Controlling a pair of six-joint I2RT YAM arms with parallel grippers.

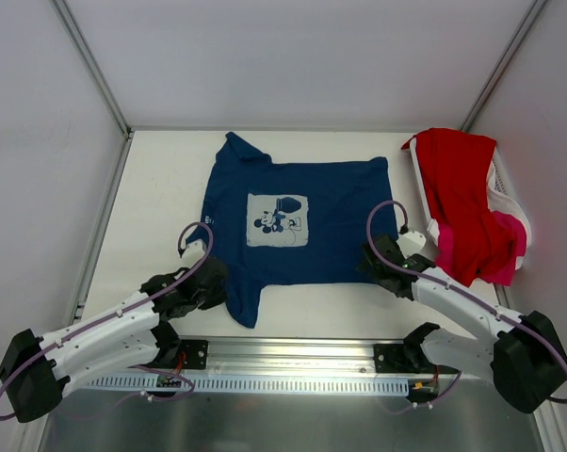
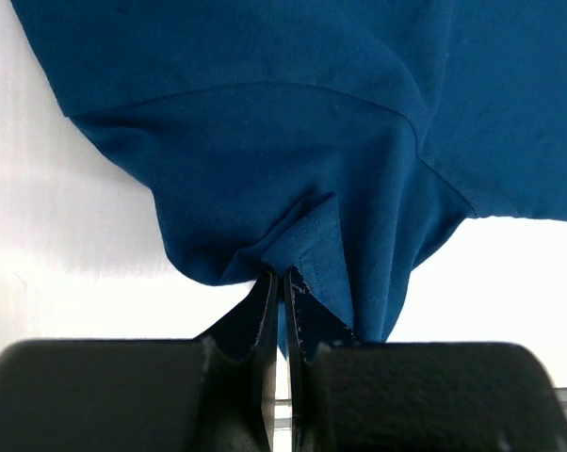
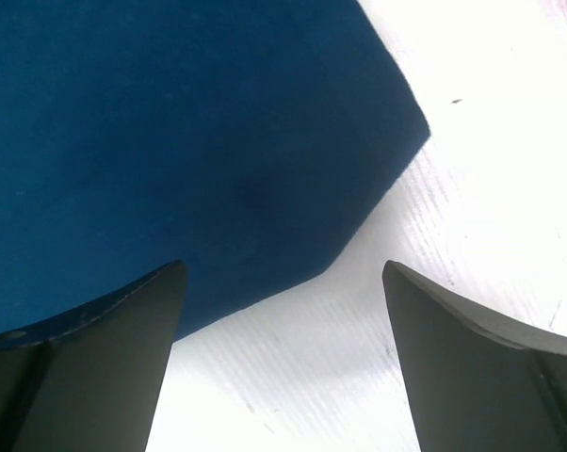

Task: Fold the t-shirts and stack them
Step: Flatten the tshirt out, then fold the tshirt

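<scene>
The navy blue t-shirt [image 1: 335, 202] lies spread flat in the middle of the table, its pale cartoon-mouse print [image 1: 277, 219] facing up. My left gripper [image 1: 211, 275] is shut on the shirt's near left sleeve. The left wrist view shows the blue cloth [image 2: 283, 141] bunched and pinched at the tips of that gripper [image 2: 283, 275]. My right gripper [image 1: 371, 260] stands open at the shirt's near right corner. In the right wrist view this gripper [image 3: 283, 267] holds nothing, and the corner of the cloth [image 3: 170, 141] lies between and ahead of its fingers. A red t-shirt [image 1: 462, 198] and a bright pink t-shirt [image 1: 511, 252] hang over the basket.
A white plastic basket [image 1: 506, 193] stands at the table's right edge under the red and pink shirts. Metal frame posts rise at the back corners. A rail with both arm bases [image 1: 293, 363] runs along the near edge. White tabletop [image 1: 161, 188] shows left of the navy shirt.
</scene>
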